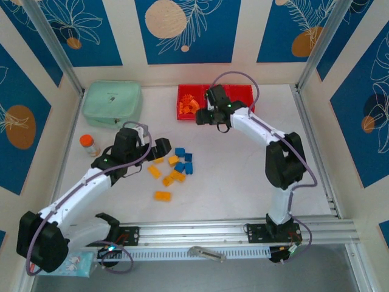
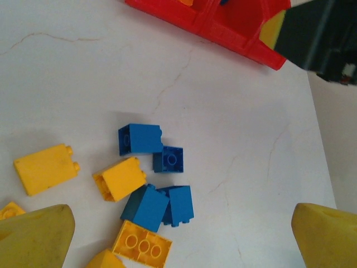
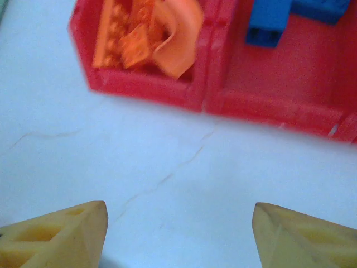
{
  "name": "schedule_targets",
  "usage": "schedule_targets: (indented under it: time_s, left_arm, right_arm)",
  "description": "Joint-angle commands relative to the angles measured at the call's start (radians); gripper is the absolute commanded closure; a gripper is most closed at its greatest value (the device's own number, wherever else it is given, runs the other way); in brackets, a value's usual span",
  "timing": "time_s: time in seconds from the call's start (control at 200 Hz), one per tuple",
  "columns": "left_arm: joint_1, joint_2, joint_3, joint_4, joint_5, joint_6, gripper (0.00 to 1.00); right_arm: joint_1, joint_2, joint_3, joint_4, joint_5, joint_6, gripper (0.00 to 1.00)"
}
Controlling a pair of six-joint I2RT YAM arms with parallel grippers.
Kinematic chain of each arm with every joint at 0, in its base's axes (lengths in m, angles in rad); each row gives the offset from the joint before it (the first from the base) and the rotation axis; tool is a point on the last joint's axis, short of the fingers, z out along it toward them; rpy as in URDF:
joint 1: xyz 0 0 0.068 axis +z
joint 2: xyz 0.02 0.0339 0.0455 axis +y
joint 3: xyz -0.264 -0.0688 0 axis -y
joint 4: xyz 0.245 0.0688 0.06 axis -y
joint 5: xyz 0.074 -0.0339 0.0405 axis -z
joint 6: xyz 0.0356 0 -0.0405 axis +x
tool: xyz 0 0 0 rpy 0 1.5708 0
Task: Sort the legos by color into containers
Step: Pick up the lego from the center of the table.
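Observation:
Loose legos lie mid-table: blue ones (image 1: 180, 152) (image 2: 139, 138) (image 2: 146, 206) and yellow ones (image 1: 162, 196) (image 2: 46, 168) (image 2: 120, 178). My left gripper (image 1: 164, 148) (image 2: 181, 237) hangs open just left of this cluster, its yellow fingers (image 2: 36, 237) wide apart with nothing between them. The red containers (image 1: 242, 96) (image 2: 223, 25) (image 3: 150, 89) stand at the back. Their left bin holds orange legos (image 3: 148, 33), the middle bin blue ones (image 3: 270, 19). My right gripper (image 1: 205, 117) (image 3: 178, 234) is open and empty over bare table just in front of the containers.
A mint green pouch (image 1: 112, 103) lies at the back left, with an orange-capped bottle (image 1: 90, 145) near the left wall. A metal rail (image 1: 243, 234) runs along the near edge. The right arm's black body (image 2: 318, 39) shows beside the containers.

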Motion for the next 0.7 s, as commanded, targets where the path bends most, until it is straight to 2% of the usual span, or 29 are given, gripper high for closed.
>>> schedule_targets:
  time_s: [0.0, 0.315, 0.485, 0.695]
  left_arm:
    - [0.012, -0.064, -0.053, -0.066, 0.013, 0.008, 0.01]
    - [0.013, -0.246, -0.158, -0.154, -0.036, -0.02, 0.01]
    - [0.013, -0.292, -0.182, -0.169, -0.049, -0.037, 0.01]
    - [0.013, -0.302, -0.182, -0.188, -0.049, -0.03, 0.01]
  right_arm:
    - [0.052, -0.066, -0.104, -0.037, -0.032, 0.098, 0.29]
    - [0.273, -0.13, -0.328, -0.02, 0.046, 0.295, 0.26]
    - [0.325, -0.109, -0.372, 0.012, 0.051, 0.368, 0.26]
    - [0.355, -0.062, -0.37, 0.044, 0.017, 0.359, 0.28]
